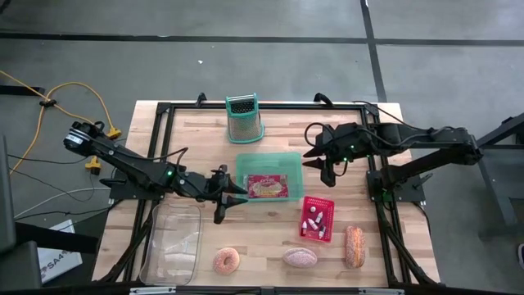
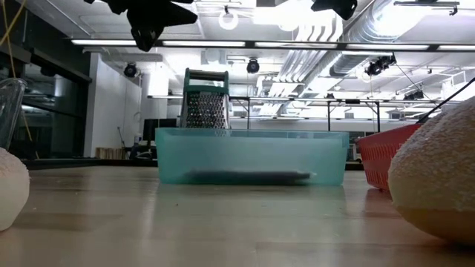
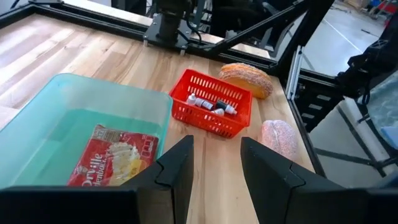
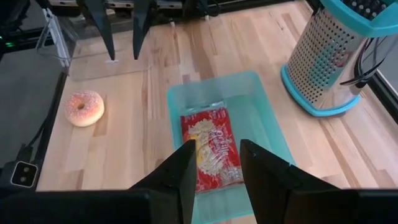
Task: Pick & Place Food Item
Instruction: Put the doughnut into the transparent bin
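1. Table (image 1: 196,131) of pale wood planks carries everything; the two arms reach in from opposite sides and both hang above it, touching nothing.
2. Clear tray (image 1: 172,243) lies near the front on the left arm's side, with nothing in it that I can see.
3. Teal bin (image 1: 269,160) sits in the middle and holds the red snack packet (image 1: 266,187), lying flat on its floor. The task names no particular food, so this may be the item already placed, or the one to lift.
4. Box grater (image 1: 244,119) stands upright behind the bin, apart from it.
5. Red basket (image 1: 318,218) holds a few small bottles, just beside the bin's front right corner.
6. Loose food lies along the front edge: a bread loaf (image 1: 354,247), a pink speckled bun (image 1: 300,258) and a sugared doughnut (image 1: 226,261), each well apart from the others.
7. Left gripper (image 1: 237,194) hovers just off the bin's left wall, its claw narrowly parted and holding nothing.
8. Right gripper (image 1: 315,157) hovers beside the bin's right rim, its claw likewise narrow and bare.
9. My judgement: a fresh pick is about to start. Choose one item, widen the claw well before descending, come straight down over its middle, and close gently; the doughnut and bun look soft and would crush. Keep the other arm clear of the bin.
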`<state>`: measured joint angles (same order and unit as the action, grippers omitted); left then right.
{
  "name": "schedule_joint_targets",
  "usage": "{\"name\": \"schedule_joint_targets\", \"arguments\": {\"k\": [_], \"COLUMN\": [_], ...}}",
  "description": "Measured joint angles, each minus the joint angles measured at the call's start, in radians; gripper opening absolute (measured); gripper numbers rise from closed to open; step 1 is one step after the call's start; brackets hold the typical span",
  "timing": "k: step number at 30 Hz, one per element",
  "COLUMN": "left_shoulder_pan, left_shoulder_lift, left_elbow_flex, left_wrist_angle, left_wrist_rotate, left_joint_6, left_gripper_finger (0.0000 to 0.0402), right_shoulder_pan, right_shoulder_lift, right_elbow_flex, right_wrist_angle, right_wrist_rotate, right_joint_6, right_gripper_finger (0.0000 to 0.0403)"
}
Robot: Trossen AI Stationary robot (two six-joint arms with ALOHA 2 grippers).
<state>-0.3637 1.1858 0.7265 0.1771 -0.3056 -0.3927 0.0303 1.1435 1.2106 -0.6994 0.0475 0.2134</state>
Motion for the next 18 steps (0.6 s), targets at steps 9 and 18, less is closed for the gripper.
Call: {"name": "schedule_joint_targets", "arguments": {"k": [9, 18], "left_shoulder_pan": [0.010, 0.007], "left_shoulder_lift": [0.000, 0.000], "left_elbow_flex": [0.000, 0.000], "left_wrist_angle": [0.008, -0.006], "left_wrist_rotate": [0.000, -0.001], "left_joint_6": [0.000, 0.001], "left_gripper_finger": [0.0128, 0.0128], "right_shoulder_pan": [0.000, 0.000], "right_shoulder_lift": [0.000, 0.000], "right_elbow_flex": [0.000, 0.000], "right_wrist_angle": [0.000, 0.000], "right_wrist_rotate": [0.002, 0.002], "right_joint_6": [0.000, 0.000], "right_gripper_finger": [0.0112, 0.0112]}}
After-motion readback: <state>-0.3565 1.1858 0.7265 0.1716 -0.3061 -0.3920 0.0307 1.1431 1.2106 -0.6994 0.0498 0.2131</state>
